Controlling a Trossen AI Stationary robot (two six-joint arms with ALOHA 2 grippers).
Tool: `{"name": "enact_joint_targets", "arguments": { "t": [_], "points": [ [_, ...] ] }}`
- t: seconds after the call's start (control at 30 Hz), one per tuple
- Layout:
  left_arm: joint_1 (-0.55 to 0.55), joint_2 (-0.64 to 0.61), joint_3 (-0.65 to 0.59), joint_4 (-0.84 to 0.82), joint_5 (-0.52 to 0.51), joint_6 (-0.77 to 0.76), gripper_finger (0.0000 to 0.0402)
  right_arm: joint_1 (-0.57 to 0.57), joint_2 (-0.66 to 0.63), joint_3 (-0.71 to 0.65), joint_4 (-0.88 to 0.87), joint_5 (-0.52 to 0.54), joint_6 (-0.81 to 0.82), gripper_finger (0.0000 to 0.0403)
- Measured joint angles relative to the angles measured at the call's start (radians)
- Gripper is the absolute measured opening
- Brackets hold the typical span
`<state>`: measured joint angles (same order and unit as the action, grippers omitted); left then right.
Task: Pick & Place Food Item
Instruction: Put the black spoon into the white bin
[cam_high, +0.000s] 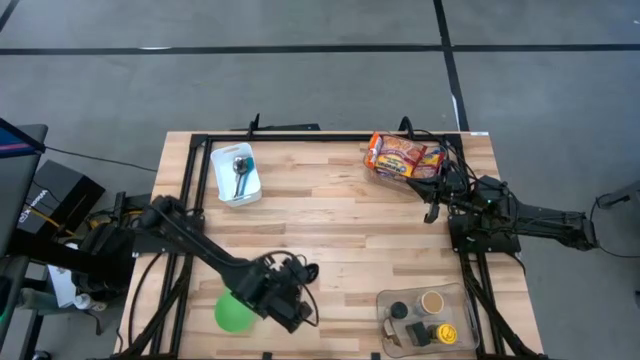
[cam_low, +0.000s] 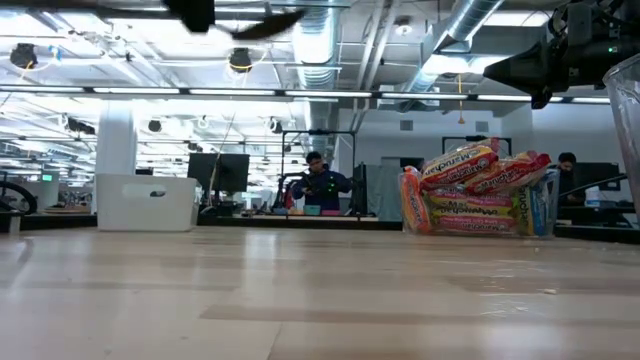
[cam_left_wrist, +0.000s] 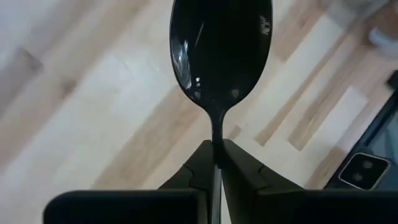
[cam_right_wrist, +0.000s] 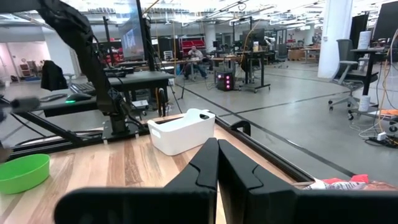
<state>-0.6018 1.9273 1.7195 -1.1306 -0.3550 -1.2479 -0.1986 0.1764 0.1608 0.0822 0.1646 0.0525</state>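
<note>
Spoon held over the table's lower middle

A black spoon (cam_left_wrist: 221, 59) was pinched tight in the left gripper (cam_high: 290, 300) beside the green bowl (cam_high: 234, 314). The right gripper (cam_high: 432, 208) was parked shut mid-right; the snack pack (cam_high: 404, 157) was left upper right, centre boards wide open.

Left arm reaches across the table's near half, its left gripper (cam_left_wrist: 217, 163) clamped shut. Right gripper (cam_right_wrist: 217, 163) closed, raised at the far right.

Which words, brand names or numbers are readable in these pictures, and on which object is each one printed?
None reads with certainty.
Snack packets: red and yellow brand lettering, too blurred to read.
Black spoon: small marking near the bowl's edge, too small to read.
White bin: small dark mark, unreadable.
</note>
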Motion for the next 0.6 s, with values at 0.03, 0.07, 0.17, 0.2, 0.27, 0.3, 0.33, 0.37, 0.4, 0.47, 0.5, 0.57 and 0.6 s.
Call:
{"name": "enact_joint_targets", "arguments": {
  "t": [0.03,0.07,0.17,0.2,0.27,0.3,0.33,0.37,0.4,0.47,0.5,0.57,0.6],
  "points": [
    [0.001,-0.018,0.001,-0.012,-0.017,0.009,0.0014,0.0,0.0,0.0,0.0,0.0,0.0,0.0],
    [0.002,-0.032,0.001,-0.018,-0.035,0.015,0.0015,0.0,0.0,0.0,0.0,0.0,0.0,0.0],
    [0.007,-0.063,0.001,-0.05,-0.08,0.034,0.0017,0.0,0.0,0.0,0.0,0.0,0.0,0.0],
    [0.008,-0.075,0.001,-0.055,-0.091,0.044,0.0017,0.0,0.0,0.0,0.0,0.0,0.0,0.0],
    [0.014,-0.096,0.001,-0.058,-0.111,0.071,0.0018,0.0,0.0,0.0,0.0,0.0,0.0,0.0],
    [0.018,-0.104,0.001,-0.061,-0.116,0.091,0.0018,0.0,0.0,0.0,0.0,0.0,0.0,0.0],
    [0.022,-0.109,0.001,-0.06,-0.116,0.106,0.0017,0.0,0.0,0.0,0.0,0.0,0.0,0.0],
    [0.027,-0.113,0.001,-0.06,-0.116,0.126,0.0016,0.0,0.0,0.0,0.0,0.0,0.0,0.0],
    [0.031,-0.118,0.001,-0.06,-0.116,0.149,0.0015,0.0,0.0,0.0,0.0,0.0,0.0,0.0],
    [0.039,-0.127,0.001,-0.06,-0.116,0.195,0.0013,0.0,0.0,0.0,0.0,0.0,0.0,0.0],
    [0.043,-0.129,0.001,-0.06,-0.116,0.219,0.0013,0.0,0.0,0.0,0.0,0.0,0.0,0.0],
    [0.05,-0.129,0.001,-0.06,-0.116,0.271,0.0014,0.0,0.0,0.0,0.0,0.0,0.0,0.0],
    [0.055,-0.129,0.001,-0.059,-0.116,0.294,0.0015,0.0,0.0,0.0,0.0,0.0,0.0,0.0]
  ]
}}
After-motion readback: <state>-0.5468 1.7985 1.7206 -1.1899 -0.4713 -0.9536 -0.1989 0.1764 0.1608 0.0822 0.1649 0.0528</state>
